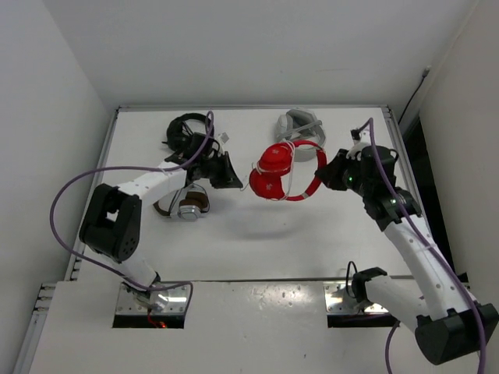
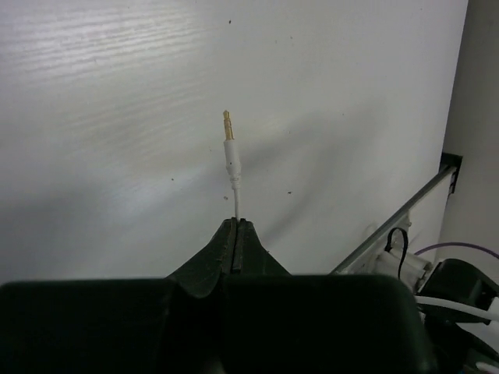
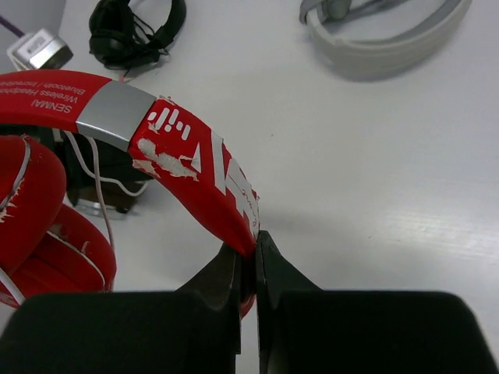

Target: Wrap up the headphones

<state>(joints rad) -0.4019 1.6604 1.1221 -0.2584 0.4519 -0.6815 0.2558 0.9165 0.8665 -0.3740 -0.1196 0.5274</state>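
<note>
While the desk lies bare beneath them, the headphones hang lifted over its middle. A grey-white headset sits behind them and a brown-and-silver pair well to their left. The right gripper is clenched on their red headband. To their left, the left gripper is pinched on their thin white cable just behind the gold plug. The glossy band looks stiff and likely slippery, so it is best held near the silver slider. The cable looks limp and kink-prone. Strands cross the earcups, but their number is unclear, and the cable's span to the plug is too thin to trace.
</note>
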